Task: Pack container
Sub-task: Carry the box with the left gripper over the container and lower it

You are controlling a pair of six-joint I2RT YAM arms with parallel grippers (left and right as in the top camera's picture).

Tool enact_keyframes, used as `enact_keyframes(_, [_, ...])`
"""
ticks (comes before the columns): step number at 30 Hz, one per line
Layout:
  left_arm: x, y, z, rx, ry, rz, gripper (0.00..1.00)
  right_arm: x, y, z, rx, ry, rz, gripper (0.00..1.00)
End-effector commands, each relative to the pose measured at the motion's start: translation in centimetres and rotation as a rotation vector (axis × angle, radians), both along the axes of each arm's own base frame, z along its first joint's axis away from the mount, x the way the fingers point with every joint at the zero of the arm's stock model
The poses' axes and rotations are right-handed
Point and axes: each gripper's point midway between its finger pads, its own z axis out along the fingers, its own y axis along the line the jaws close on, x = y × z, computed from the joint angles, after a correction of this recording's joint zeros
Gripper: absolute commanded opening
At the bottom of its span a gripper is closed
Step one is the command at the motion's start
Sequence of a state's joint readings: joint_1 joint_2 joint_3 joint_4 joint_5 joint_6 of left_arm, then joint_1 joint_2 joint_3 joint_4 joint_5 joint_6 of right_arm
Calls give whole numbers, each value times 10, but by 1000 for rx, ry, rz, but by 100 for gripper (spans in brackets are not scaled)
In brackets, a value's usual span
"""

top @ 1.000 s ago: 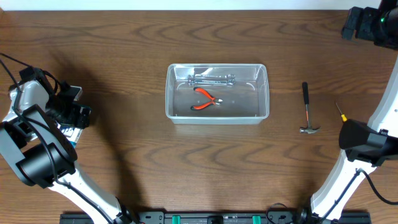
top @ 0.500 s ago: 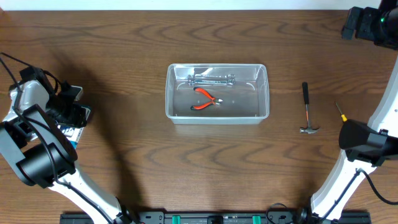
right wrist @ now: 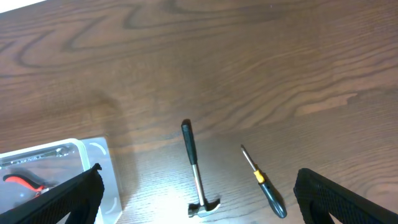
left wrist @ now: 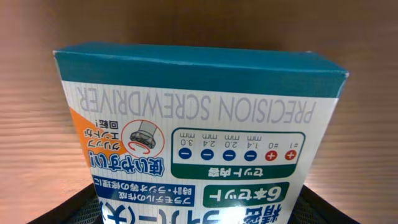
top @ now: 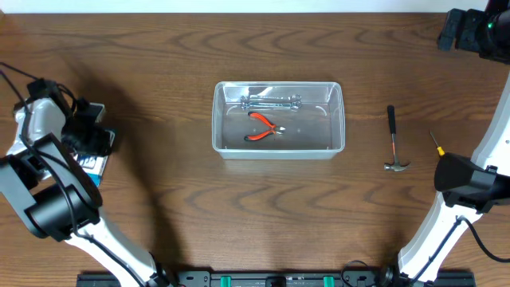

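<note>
The container [top: 278,119] sits on the worktop [top: 175,215] between the two arms, well apart from both sets of jaws. It is off to the right of the left jaws and to the left of the right jaws. Red-handled pliers [top: 263,127] and metal wrenches [top: 271,101] lie inside it.

The right jaws hang spread wide, their fingers [right wrist: 62,199] at the lower corners of the wrist view. A hammer [right wrist: 196,174] and a screwdriver [right wrist: 261,180] lie on the wood below them, and nothing is held. The left jaws are close over a printed box [left wrist: 199,130], which fills the gap between them. They grip it.

The container looks like thin, fairly stiff plastic. It is probably light and slick at the walls, and apt to flex or skid if pushed. The loose tools inside would likely slide if it tilted. The rim of a short end wall looks the surest hold, with one finger inside and one outside and the container kept level.
</note>
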State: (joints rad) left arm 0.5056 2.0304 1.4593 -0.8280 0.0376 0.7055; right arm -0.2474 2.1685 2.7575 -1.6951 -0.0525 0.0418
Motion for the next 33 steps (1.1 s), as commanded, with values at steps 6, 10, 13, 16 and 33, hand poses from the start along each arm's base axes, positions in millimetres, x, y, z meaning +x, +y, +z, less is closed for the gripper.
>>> enact_keyframes(6, [69, -132, 170, 98, -443, -291, 6, 1, 8, 5, 9, -14, 9, 99])
enact_keyframes(10, [66, -235, 194, 69, -514, -576, 6, 1, 9, 5, 8, -14, 12, 99])
enact_keyframes(13, [55, -307, 187, 23, -507, -754, 6, 1, 10, 5, 8, -14, 15, 99])
enact_keyframes(16, [42, -361, 169, -3, -472, -927, 6, 1, 10, 5, 8, -14, 15, 99])
enact_keyframes(33, [57, -416, 15, -28, -226, -1070, 6, 2, 13, 5, 5, -13, 28, 99])
